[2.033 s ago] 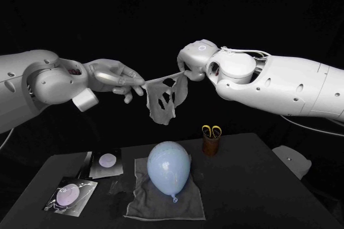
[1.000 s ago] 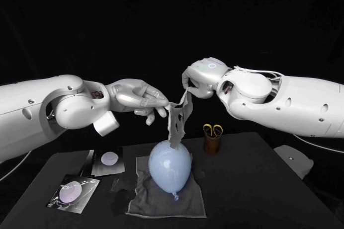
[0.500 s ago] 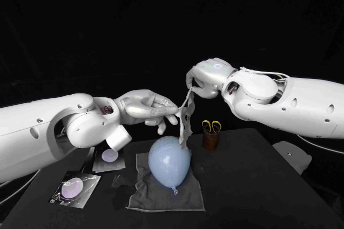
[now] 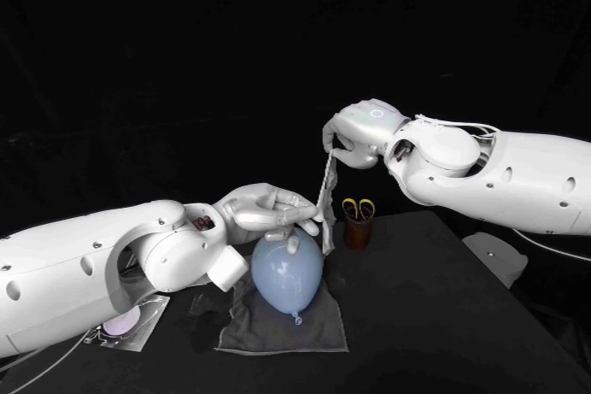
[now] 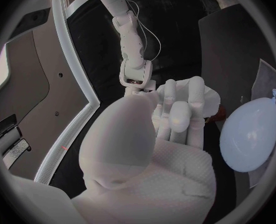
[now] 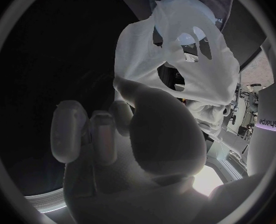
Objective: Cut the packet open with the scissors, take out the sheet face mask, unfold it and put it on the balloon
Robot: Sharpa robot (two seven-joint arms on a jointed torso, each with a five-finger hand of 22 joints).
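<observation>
Hanging between my two hands, the sheet face mask [image 4: 326, 185] shows from the head view as a narrow, nearly upright strip above the counter [image 4: 431, 326]. My right hand [image 4: 351, 138] pinches its upper end, the other fingers curled in. My left hand [image 4: 277, 213] pinches the other top corner between its fingertips, just over the top of the balloon [image 4: 289, 270]. One finger of that left hand seems to touch the balloon's top, though I cannot be sure from this angle. From my right wrist, the mask [image 6: 175, 59] hangs spread wide with its holes showing, and the balloon [image 6: 181, 10] lies beyond it.

The balloon lies on a grey cloth [image 4: 277, 330], its knot pointing toward me. Just beyond it and to the right stands a brown cup [image 4: 359, 234] with the yellow-handled scissors [image 4: 359, 208] upright in it. The packet [image 4: 123, 330] lies flat near the counter's left edge, partly hidden under my left arm.
</observation>
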